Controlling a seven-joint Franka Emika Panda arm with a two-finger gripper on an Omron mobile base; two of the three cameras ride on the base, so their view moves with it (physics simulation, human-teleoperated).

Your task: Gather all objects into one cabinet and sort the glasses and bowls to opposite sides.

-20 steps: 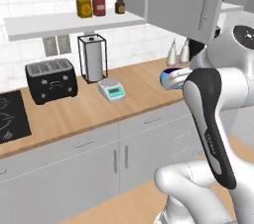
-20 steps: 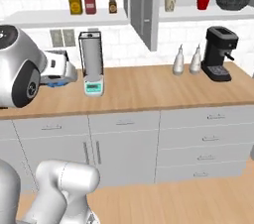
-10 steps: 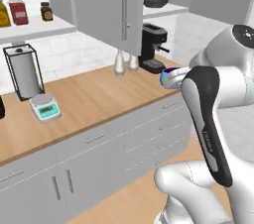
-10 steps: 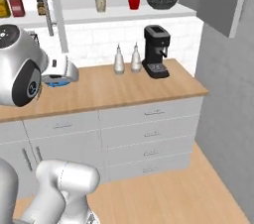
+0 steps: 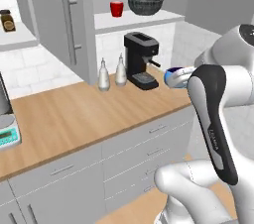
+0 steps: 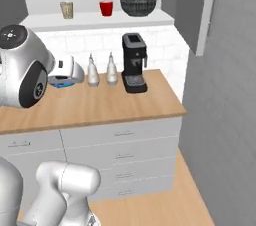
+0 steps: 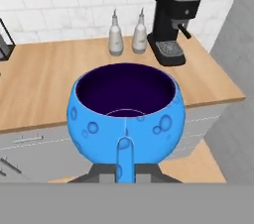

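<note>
My gripper (image 7: pixel 125 167) is shut on the handle of the glossy blue bowl (image 7: pixel 126 114) and holds it in the air over the counter's front edge. From the base views the blue bowl (image 5: pixel 172 75) (image 6: pixel 62 83) peeks out beside my arm. The cabinet stands open, its grey door (image 5: pixel 69 25) swung out to the left. On its white shelf (image 6: pixel 95 19) stand the cream cup (image 6: pixel 66 9), the red cup (image 6: pixel 106 8) (image 5: pixel 116 8) and, at the right, the dark grey ribbed bowl (image 6: pixel 138 5) (image 5: pixel 145 4).
A black coffee machine (image 5: pixel 141 59) and two white bottles (image 5: pixel 103 75) stand at the back of the wooden counter (image 5: pixel 74 119) under the shelf. A small scale (image 5: pixel 7 136) sits at the far left. A tall grey panel (image 6: pixel 225 95) ends the counter on the right.
The base has moved right, so the whole picture shifted: toaster and jars slid off to the left, and coffee machine and shelf came to the middle. The blue bowl stays in my gripper.
</note>
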